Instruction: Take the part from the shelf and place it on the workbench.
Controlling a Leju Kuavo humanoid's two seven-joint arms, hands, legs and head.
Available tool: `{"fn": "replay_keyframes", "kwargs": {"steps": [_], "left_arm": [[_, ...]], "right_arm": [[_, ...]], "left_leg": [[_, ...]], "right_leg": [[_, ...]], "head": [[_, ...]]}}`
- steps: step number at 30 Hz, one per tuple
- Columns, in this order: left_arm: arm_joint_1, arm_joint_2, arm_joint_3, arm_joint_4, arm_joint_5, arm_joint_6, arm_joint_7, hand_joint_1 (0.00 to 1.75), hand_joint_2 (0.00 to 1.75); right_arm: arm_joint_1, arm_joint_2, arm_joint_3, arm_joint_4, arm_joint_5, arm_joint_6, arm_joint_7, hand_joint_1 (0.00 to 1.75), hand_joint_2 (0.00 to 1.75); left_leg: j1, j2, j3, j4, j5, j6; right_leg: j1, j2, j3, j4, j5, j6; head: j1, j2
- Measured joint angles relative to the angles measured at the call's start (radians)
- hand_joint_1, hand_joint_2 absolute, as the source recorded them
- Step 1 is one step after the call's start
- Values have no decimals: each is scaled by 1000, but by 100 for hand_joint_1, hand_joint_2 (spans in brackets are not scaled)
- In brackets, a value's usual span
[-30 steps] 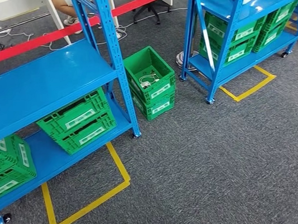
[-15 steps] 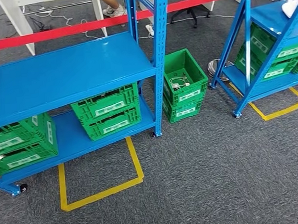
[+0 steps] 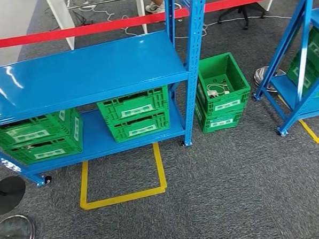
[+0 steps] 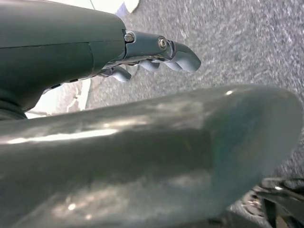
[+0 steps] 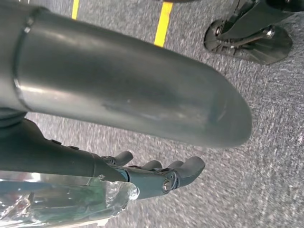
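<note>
In the right wrist view my right hand (image 5: 157, 175) hangs over the grey carpet. A part in a clear crinkled plastic bag (image 5: 64, 204) sits against its dark fingers and is carried off the floor. My left hand (image 4: 157, 52) hangs with its fingers stretched out and nothing in them. In the head view a blue shelf rack (image 3: 87, 70) stands ahead. Its top board is bare, and green crates (image 3: 133, 113) sit on its lower board.
Two stacked green crates (image 3: 221, 92) holding cables stand on the floor right of the rack. A second blue rack (image 3: 304, 63) is at the far right. A red barrier tape (image 3: 104, 26) runs behind. Yellow floor tape (image 3: 123, 196) marks a square. A dark round base (image 3: 6, 194) lies at lower left.
The camera has turned left. The whole scene has slid right in the picture, so more of the near rack shows and less of the second rack.
</note>
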Motion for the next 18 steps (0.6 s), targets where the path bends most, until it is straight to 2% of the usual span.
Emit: {"fn": "replay_keyframes", "kwargs": {"steps": [1, 2, 3, 4, 6, 7, 8, 9, 10, 11, 13, 14, 15, 16, 17, 18], "left_arm": [[0, 0, 0, 0, 2, -5, -2, 0, 0], [1, 0, 1, 0, 5, -10, -2, 0, 0], [2, 1, 2, 0, 7, -14, -2, 0, 0], [2, 1, 3, 0, 8, -16, -3, 0, 0], [-3, 2, 6, 0, 9, -19, -6, 0, 0], [-4, 2, 8, 0, 10, -20, -7, 0, 0], [-5, 2, 9, 0, 10, -20, -8, 0, 0], [-3, 2, 12, 0, 11, -20, -8, 0, 0], [-1, 3, 14, 0, 13, -20, -8, 0, 0], [0, 3, 16, 0, 15, -20, -8, 0, 0], [-1, 3, 20, 0, 19, -23, -10, 0, 0], [-2, 2, 21, 0, 20, -25, -11, 0, 0], [-3, 2, 22, 0, 22, -27, -12, 0, 44], [-2, 2, 23, 0, 24, -29, -13, 0, 87], [-1, 2, 23, 0, 25, -31, -13, 0, 131], [0, 2, 23, 0, 26, -33, -13, 0, 175]], "right_arm": [[0, 0, 0, 0, 0, -1, -2, 0, 0], [-1, 0, -1, 0, 0, -1, -5, 0, 0], [-3, 0, -1, 0, 0, -1, -8, 0, 0], [-5, 0, -1, 0, 1, -1, -10, 0, 0], [-6, 0, -1, 0, 2, -2, -15, 0, 0], [-6, 0, -1, 0, 3, -3, -17, 0, 0], [-7, 0, -1, 0, 3, -4, -18, 0, 0], [-9, 0, -1, 0, 4, -4, -20, 0, 0], [-11, 0, -1, -1, 4, -6, -21, 0, 0], [-11, 0, -1, -1, 4, -7, -21, 0, 0], [-9, 0, -1, -1, 5, -9, -24, 0, 0], [-7, 0, -1, -1, 6, -9, -25, 0, 0], [-4, 0, -2, -1, 5, -10, -28, 0, 0], [-3, 0, -2, -1, 3, -10, -30, 0, 0], [-2, 0, -3, -1, 1, -10, -31, 0, 0], [-3, 0, -5, -1, -2, -9, -30, 0, 0]], "left_leg": [[0, 2, -4, 8, 9, 2], [-1, 5, 13, -24, 34, 5], [-3, 17, 47, -85, 68, 11], [-8, 42, 86, -157, 97, 18], [-16, 81, 140, -257, 121, 28], [-19, 86, 147, -275, 119, 30], [-18, 73, 148, -280, 118, 32], [-15, 61, 149, -284, 119, 35], [-11, 49, 151, -287, 121, 39], [-7, 38, 153, -289, 123, 43], [-3, 18, 154, -291, 125, 50], [-3, 7, 154, -290, 125, 52], [-3, -4, 154, -290, 124, 53], [-2, -13, 156, -290, 124, 54], [-2, -21, 158, -290, 123, 52], [-1, -28, 161, -289, 122, 50]], "right_leg": [[1, -15, 1, 0, -2, -2], [3, -28, 3, 0, -3, -2], [4, -40, 6, 0, -5, -2], [7, -51, 9, 0, -8, 0], [14, -71, 9, 0, -16, 8], [17, -82, 11, -2, -20, 12], [19, -93, 16, -4, -23, 16], [18, -95, 22, -5, -26, 21], [17, -78, 23, 4, -34, 27], [15, -50, 14, 32, -53, 34], [12, 9, -40, 146, -114, 42], [11, 20, -76, 216, -142, 45], [11, 24, -105, 264, -154, 46], [10, 24, -119, 278, -146, 47], [9, 25, -116, 254, -118, 47], [7, 26, -94, 193, -76, 47]], "head": [[0, 0], [0, 0], [0, 0], [0, 0], [1, 0], [2, 0], [3, 0], [4, 0], [5, 0], [8, 0], [15, 0], [17, 0], [18, 0], [19, 0], [19, 0], [19, 0]]}}
